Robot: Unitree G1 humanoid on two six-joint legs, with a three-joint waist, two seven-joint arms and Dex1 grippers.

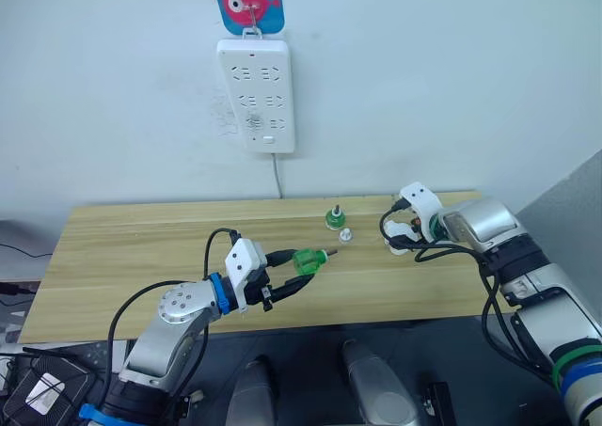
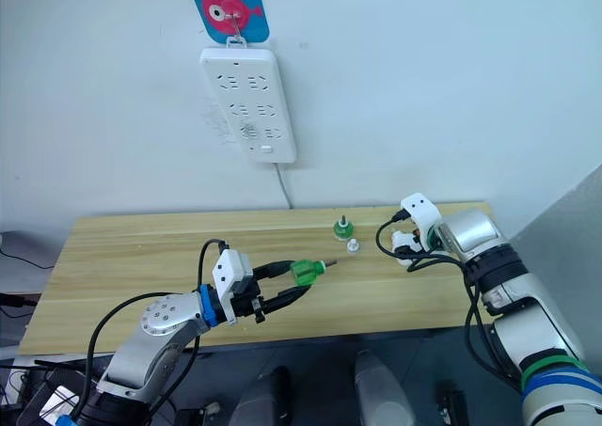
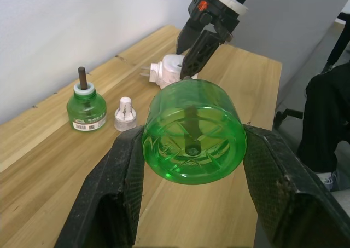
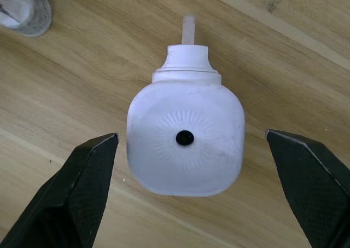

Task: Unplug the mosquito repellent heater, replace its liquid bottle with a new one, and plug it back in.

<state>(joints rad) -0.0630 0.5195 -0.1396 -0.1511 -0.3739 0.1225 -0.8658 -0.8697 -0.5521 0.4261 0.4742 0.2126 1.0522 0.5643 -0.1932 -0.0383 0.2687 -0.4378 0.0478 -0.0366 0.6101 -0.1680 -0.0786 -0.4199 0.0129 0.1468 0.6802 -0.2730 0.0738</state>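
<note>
The mosquito repellent heater (image 4: 186, 166), white with a centre hole in its face, lies on the wooden table (image 1: 132, 247) at the right. My right gripper (image 4: 191, 136) hovers over it, open, one finger (image 4: 82, 188) on each side and clear of it. From the head, the heater (image 1: 396, 228) sits under the right gripper (image 1: 404, 235). My left gripper (image 3: 191, 166) is shut on a green liquid bottle (image 3: 191, 130), held sideways above the table's middle (image 1: 306, 260). A second green bottle (image 1: 334, 219) stands upright further back, with a small white cap (image 1: 345, 235) beside it.
A long white power strip (image 1: 256, 94) hangs on the wall from a blue fish hook (image 1: 247, 1), and its cord (image 1: 277, 177) runs down behind the table. A grey panel (image 1: 574, 210) stands at the right edge.
</note>
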